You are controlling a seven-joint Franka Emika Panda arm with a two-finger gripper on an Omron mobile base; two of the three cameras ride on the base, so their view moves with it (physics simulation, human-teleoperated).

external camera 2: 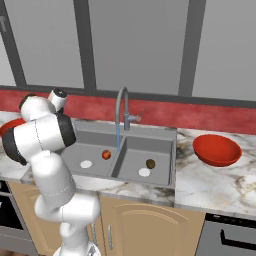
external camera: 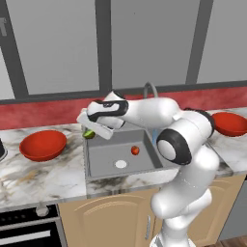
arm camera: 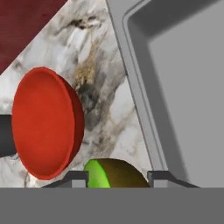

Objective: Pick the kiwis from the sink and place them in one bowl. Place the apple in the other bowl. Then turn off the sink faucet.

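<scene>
Closest to my hand camera, the green kiwi (arm camera: 107,174) sits pinched between the tool's (arm camera: 114,178) two tips, its lower half cut off at the frame edge. From the left base view I see the tool (external camera: 90,131) over the sink's (external camera: 96,159) left rim, the kiwi (external camera: 89,134) mostly visible under it. One red bowl (external camera: 42,144) waits left on the surface (external camera: 29,176). An apple (external camera: 135,150) lies in the left basin, a brown kiwi (external camera 2: 150,163) in the right. Water runs from the faucet (external camera 2: 121,112). Another bowl (external camera 2: 216,149) sits right.
</scene>
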